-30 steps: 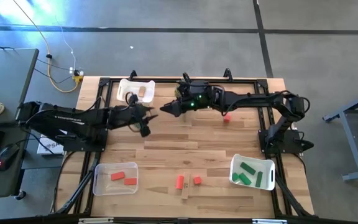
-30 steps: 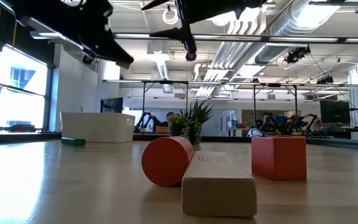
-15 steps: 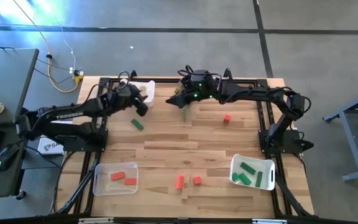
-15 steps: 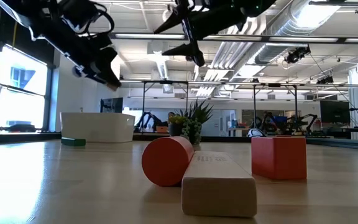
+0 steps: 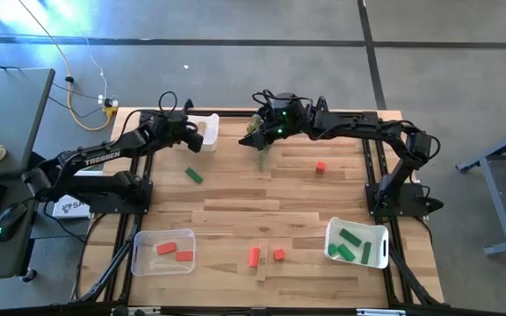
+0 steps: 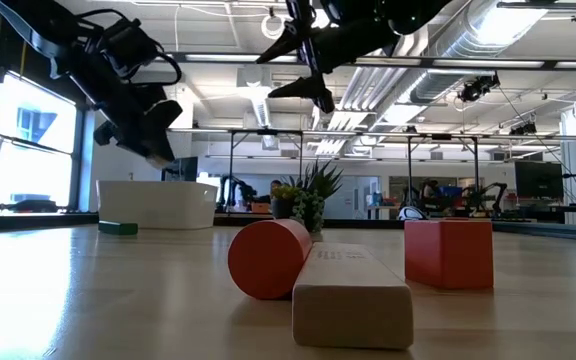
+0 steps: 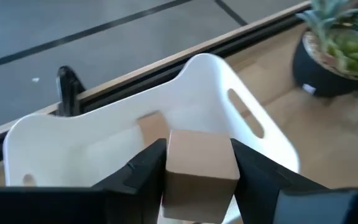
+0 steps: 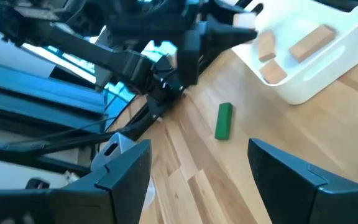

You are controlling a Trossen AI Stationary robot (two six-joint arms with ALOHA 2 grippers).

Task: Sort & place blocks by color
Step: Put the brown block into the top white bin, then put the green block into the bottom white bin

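Observation:
My left gripper [image 7: 199, 163] hangs over the white bin [image 7: 253, 134] at the table's far left and is shut on a tan block [image 7: 201, 169]. Other tan blocks [image 8: 306, 42] lie inside that bin. My right gripper [image 8: 197, 180] is open and hovers by the potted plant [image 5: 257, 151], touching nothing. A green block [image 5: 194, 175] and a red cube [image 5: 321, 166] lie flat on the table. Near the front edge rest a red cylinder [image 6: 268, 258], a tan bar [image 6: 351, 290] and another red cube [image 6: 448, 253]. My left gripper pinches the tan block by two opposite side faces [image 7: 173, 168], one dark finger [image 7: 143, 171] on each. The fingers slant down toward the table's far edge. The block is lifted clear, above the white bin's near rim.
A clear bin [image 5: 139, 254] holding red blocks sits near left. A white bin [image 5: 332, 235] holding green blocks sits near right. The plant [image 6: 306, 200] stands at the far middle, under my right gripper. Bare wood lies between the bins and across the table's middle.
My left gripper has swung from over the table's middle toward the far left, carrying the tan block up to the white bin and uncovering the green block. My right gripper has drawn back a little toward the far right, staying open.

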